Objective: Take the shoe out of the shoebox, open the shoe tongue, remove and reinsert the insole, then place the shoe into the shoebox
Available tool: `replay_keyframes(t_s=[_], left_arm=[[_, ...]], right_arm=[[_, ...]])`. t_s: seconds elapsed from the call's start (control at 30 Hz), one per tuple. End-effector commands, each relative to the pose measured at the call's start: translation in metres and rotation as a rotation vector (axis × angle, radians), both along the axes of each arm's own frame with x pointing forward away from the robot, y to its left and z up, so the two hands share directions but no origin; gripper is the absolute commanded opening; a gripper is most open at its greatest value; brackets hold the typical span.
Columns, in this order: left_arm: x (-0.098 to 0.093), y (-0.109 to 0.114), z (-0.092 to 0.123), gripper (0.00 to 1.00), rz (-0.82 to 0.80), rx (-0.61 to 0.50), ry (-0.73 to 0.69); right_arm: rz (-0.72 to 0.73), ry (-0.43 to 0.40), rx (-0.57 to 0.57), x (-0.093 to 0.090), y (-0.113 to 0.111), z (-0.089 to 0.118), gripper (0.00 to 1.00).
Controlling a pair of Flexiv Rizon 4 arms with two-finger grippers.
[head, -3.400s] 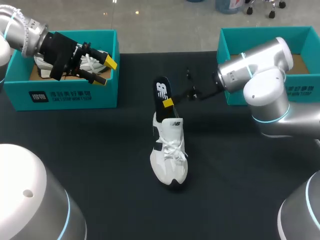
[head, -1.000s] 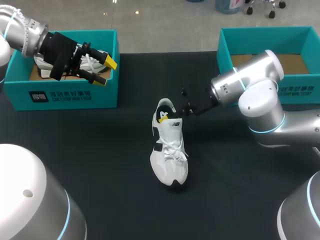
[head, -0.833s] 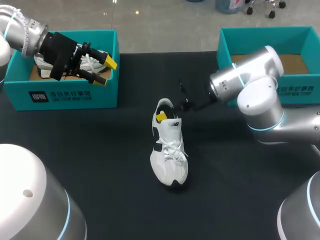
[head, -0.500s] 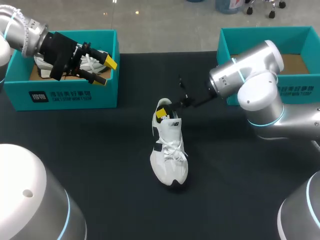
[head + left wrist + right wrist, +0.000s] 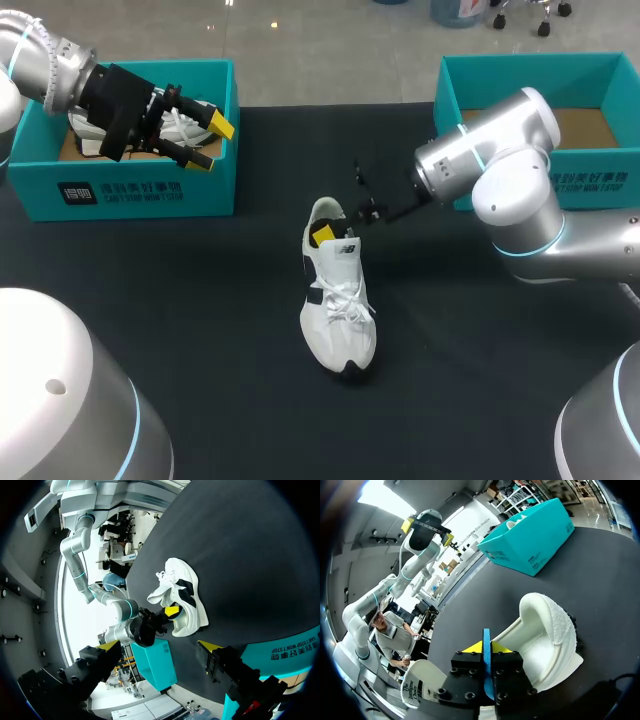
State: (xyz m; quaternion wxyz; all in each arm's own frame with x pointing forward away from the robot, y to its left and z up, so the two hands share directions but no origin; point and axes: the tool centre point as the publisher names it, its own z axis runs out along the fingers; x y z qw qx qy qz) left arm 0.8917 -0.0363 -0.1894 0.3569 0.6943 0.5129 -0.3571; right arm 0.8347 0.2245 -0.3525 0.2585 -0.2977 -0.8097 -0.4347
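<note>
Reinserting the insole (image 5: 486,675) into the shoe (image 5: 338,300), with right tool (image 5: 485,649) clamped on its edge, left tool (image 5: 208,143) gaping empty far left. Probably next: push toe-ward, then release.

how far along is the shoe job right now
Done: the shoe sits out on the table, its opening spread wide. In hand: the right hand is shut on the insole, which is mostly down inside the shoe's heel, so this looks like reinsertion. Left: seat the insole flat, let go, then set the shoe into the empty shoebox.
</note>
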Motion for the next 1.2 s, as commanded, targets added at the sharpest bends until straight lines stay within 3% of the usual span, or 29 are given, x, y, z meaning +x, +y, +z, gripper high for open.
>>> replay_keyframes(t_s=[0.03,0.2,0.27,0.37,0.43,0.57,0.87,1.2], left_arm=[[-0.001,0.000,0.001,1.00,0.001,0.004,-0.001],[-0.001,0.000,0.001,1.00,0.001,0.004,-0.001],[-0.001,0.000,0.001,1.00,0.001,0.004,-0.001],[-0.001,0.000,0.001,1.00,0.001,0.004,-0.001],[-0.001,0.000,0.001,1.00,0.001,0.004,-0.001],[-0.001,0.000,0.001,1.00,0.001,0.004,-0.001],[-0.001,0.000,0.001,1.00,0.001,0.004,-0.001],[-0.001,0.000,0.001,1.00,0.001,0.004,-0.001]], right_arm=[[-0.009,0.005,-0.010,-0.003,0.000,-0.002,0.00],[-0.018,-0.017,-0.011,0.003,-0.001,0.002,0.03],[-0.017,-0.027,-0.015,0.005,0.000,0.005,0.36],[-0.017,-0.047,-0.017,0.009,0.001,0.012,0.68],[-0.016,-0.058,-0.018,0.011,0.002,0.016,0.79],[-0.014,-0.075,-0.024,0.016,0.003,0.023,0.80],[-0.018,-0.116,-0.042,0.025,0.004,0.040,0.95],[-0.028,-0.154,-0.054,0.028,0.003,0.058,1.00]])
